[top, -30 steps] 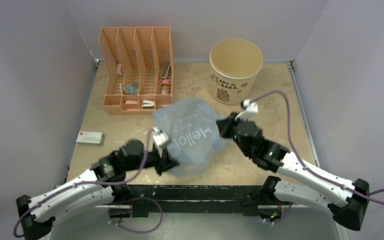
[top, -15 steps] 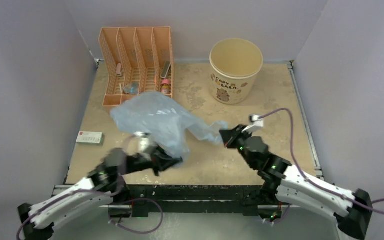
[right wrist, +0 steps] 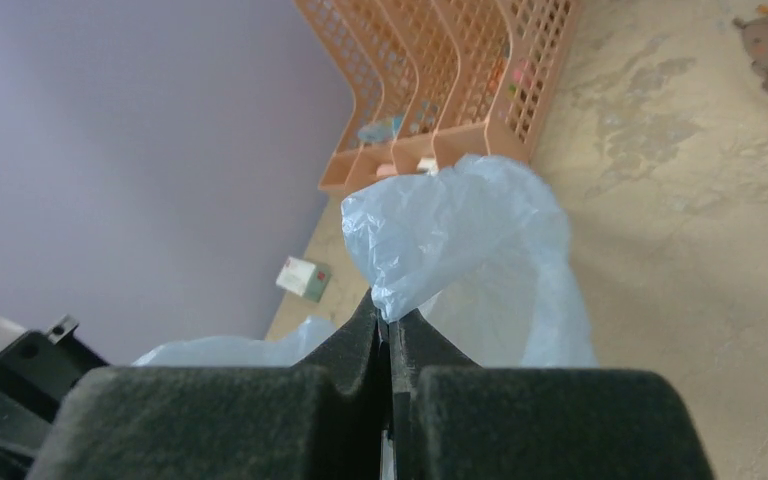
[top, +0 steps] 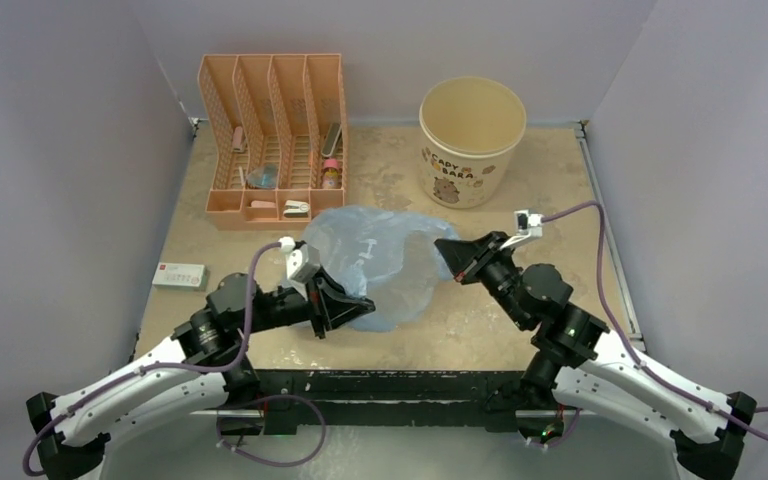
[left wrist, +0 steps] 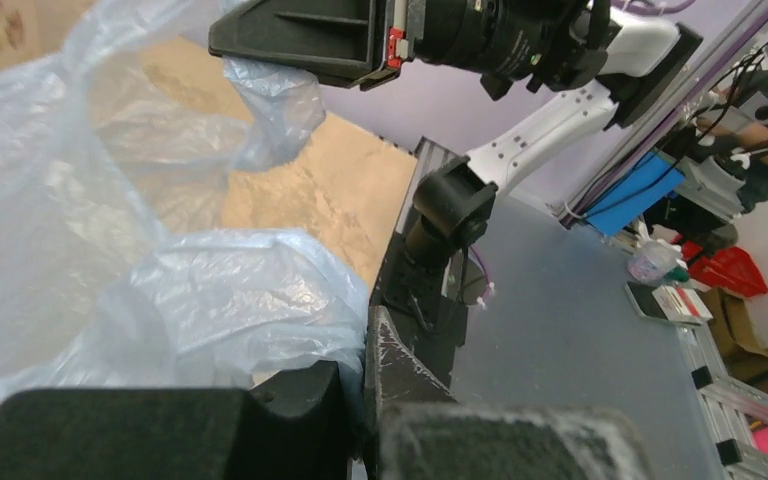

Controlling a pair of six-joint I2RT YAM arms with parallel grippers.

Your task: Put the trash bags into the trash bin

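1. We see the trash bag [top: 380, 260], a light-blue translucent film, held up well above the middle of the table [top: 560, 200], crumpled and sagging between the two arms.
2. We find the left gripper [top: 365, 303] at the bag's near-left edge, its jaws pressed together with a fold of film pinched between them, as the left wrist view shows.
3. We find the right gripper [top: 445, 247] at the bag's right edge, its jaws likewise closed tight on a bunched corner of the film.
4. The trash bin [top: 465, 170] stands upright at the far right of the table, beyond the bag and apart from it, mouth up.
5. An orange mesh organizer [top: 270, 130] sits far left; a small white box [top: 179, 275] lies near the left edge.
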